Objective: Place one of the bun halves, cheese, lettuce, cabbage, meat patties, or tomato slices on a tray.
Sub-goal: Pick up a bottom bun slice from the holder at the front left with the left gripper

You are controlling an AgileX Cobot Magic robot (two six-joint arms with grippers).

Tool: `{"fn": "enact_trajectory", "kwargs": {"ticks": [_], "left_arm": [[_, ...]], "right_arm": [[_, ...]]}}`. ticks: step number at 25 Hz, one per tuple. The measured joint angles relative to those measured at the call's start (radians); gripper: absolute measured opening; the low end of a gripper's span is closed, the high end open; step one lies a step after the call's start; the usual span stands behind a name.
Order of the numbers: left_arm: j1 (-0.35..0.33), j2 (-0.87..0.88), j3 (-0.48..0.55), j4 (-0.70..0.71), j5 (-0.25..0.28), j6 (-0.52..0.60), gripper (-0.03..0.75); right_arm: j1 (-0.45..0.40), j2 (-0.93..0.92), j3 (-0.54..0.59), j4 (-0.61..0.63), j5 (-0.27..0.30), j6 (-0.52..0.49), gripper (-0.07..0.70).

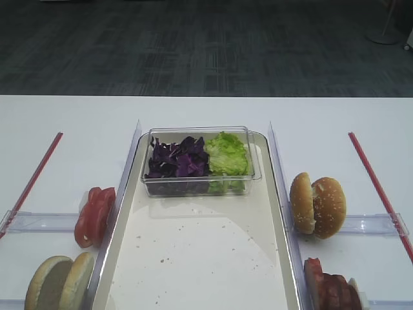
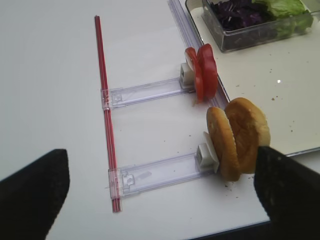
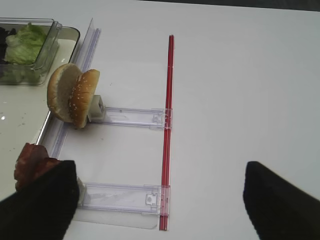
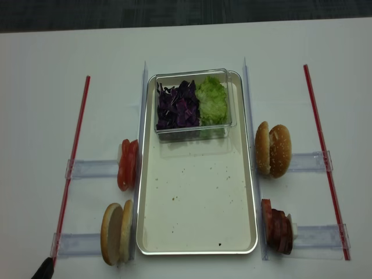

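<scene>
The tray runs down the middle of both high views, its long axis pointing away from the robot, and nothing from the racks lies on its bare speckled floor yet — only a clear tub at the far end, with purple cabbage beside lettuce inside it.

The bun halves stand on edge in the lower left of the realsense view, just outside the tray's left rim, with tomato slices on the next rack up. On the right side stand the sesame buns and, lower down, dark red slices that I take for the meat.

In the left wrist view the bun halves sit right of centre, close against the right-hand finger of the left gripper, whose two dark fingers stand wide apart with nothing between them. So the plain buns lie ahead and slightly right of that hand, and the tray begins just beyond them — I'd judge the left arm nearer for this piece.

The right gripper also shows fingers spread, holding nothing, the meat touching the edge of its left finger in the frame.
</scene>
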Motion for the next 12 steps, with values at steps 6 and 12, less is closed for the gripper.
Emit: {"fn": "enact_trajectory", "kwargs": {"ticks": [6, 12], "left_arm": [[0.000, 0.000, 0.000, 0.000, 0.000, 0.000, 0.691], [0.000, 0.000, 0.000, 0.000, 0.000, -0.001, 0.692]], "right_arm": [[0.000, 0.000, 0.000, 0.000, 0.000, 0.000, 0.678], [0.000, 0.000, 0.000, 0.000, 0.000, 0.000, 0.678]]}}
